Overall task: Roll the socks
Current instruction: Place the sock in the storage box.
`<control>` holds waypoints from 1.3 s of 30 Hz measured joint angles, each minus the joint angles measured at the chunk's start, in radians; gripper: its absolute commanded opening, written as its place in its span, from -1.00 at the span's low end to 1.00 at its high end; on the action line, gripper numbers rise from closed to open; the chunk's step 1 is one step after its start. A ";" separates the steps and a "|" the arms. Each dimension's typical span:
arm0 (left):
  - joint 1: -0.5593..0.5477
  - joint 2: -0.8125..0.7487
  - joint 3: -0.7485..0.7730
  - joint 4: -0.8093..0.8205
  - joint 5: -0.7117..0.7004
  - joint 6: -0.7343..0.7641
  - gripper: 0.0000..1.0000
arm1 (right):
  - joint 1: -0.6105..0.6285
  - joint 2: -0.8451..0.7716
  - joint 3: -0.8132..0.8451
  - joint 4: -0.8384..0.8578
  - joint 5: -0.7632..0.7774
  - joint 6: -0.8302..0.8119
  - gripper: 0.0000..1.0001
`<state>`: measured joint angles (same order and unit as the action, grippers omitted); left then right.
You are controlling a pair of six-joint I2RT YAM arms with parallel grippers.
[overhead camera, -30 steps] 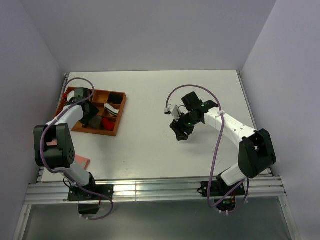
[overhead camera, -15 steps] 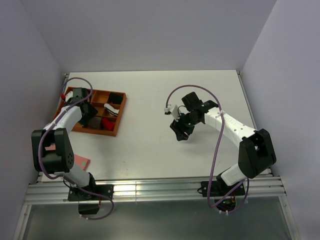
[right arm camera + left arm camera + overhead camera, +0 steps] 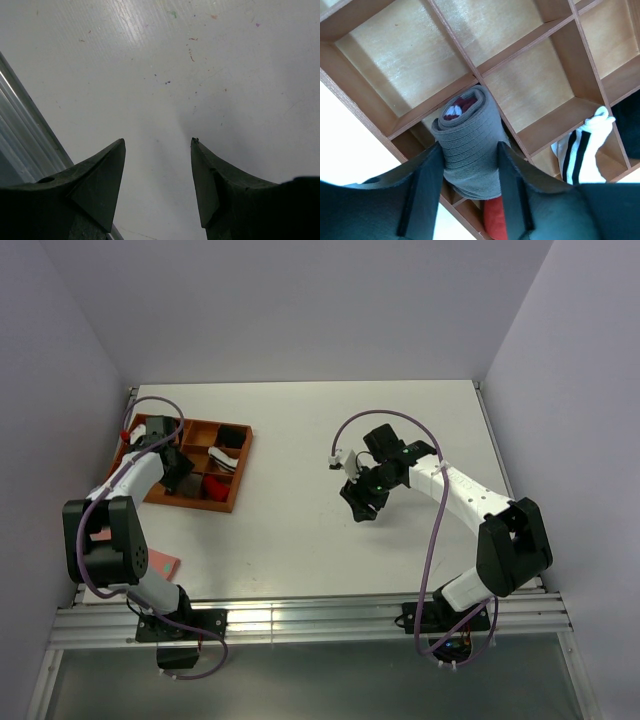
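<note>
A rolled grey-tan sock (image 3: 467, 125) with maroon and white at its core sits in a compartment of the wooden tray (image 3: 420, 55). My left gripper (image 3: 469, 150) is closing on the roll, one finger at each side. A strip of red fabric (image 3: 495, 220) shows just under the roll; whether it is the red sock I cannot tell. In the top view the left gripper (image 3: 172, 462) is over the tray's left part, partly hiding the roll. My right gripper (image 3: 157, 145) hangs open above bare table, at mid-table (image 3: 358, 502), with nothing between its fingers.
The tray (image 3: 240, 478) lies at the table's left and also holds a white sock with black stripes (image 3: 580, 150), a black item (image 3: 231, 436) and a red bundle (image 3: 214, 483). A flat pink object (image 3: 160, 562) lies near the left arm's base.
The left arm has shifted slightly left over the tray and its jaws have narrowed onto the roll. The right arm has not moved.
</note>
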<state>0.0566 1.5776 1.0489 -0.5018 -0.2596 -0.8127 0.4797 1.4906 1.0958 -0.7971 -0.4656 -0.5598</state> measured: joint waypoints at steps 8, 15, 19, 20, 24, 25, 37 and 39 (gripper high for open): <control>0.000 0.044 0.000 -0.013 0.002 -0.058 -0.94 | 0.000 0.000 0.000 -0.001 0.000 0.000 0.24; 0.000 0.087 0.000 0.012 0.002 -0.077 -0.99 | 0.000 0.000 0.000 -0.002 0.000 0.000 0.24; 0.000 0.116 0.012 0.014 -0.001 -0.084 -0.99 | 0.000 0.000 0.000 -0.002 0.000 0.000 0.24; 0.000 0.124 0.020 0.006 -0.001 -0.084 -0.99 | 0.000 0.000 0.000 -0.002 0.000 0.000 0.24; -0.001 0.148 0.047 0.015 0.002 -0.090 -0.92 | 0.000 0.000 0.000 -0.002 0.000 0.000 0.24; -0.001 0.151 0.050 0.021 0.003 -0.090 -0.90 | 0.000 0.000 0.000 -0.002 0.000 0.000 0.24; -0.001 0.171 0.074 0.040 0.018 -0.060 -0.19 | 0.000 0.000 0.000 -0.002 0.001 0.001 0.24; -0.001 0.159 0.057 0.050 0.017 -0.061 -0.10 | 0.000 0.000 0.001 -0.002 0.001 0.001 0.24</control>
<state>0.0559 1.7370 1.1061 -0.4515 -0.2424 -0.8738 0.4797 1.4910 1.0966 -0.7994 -0.4644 -0.5591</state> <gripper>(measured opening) 0.411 0.621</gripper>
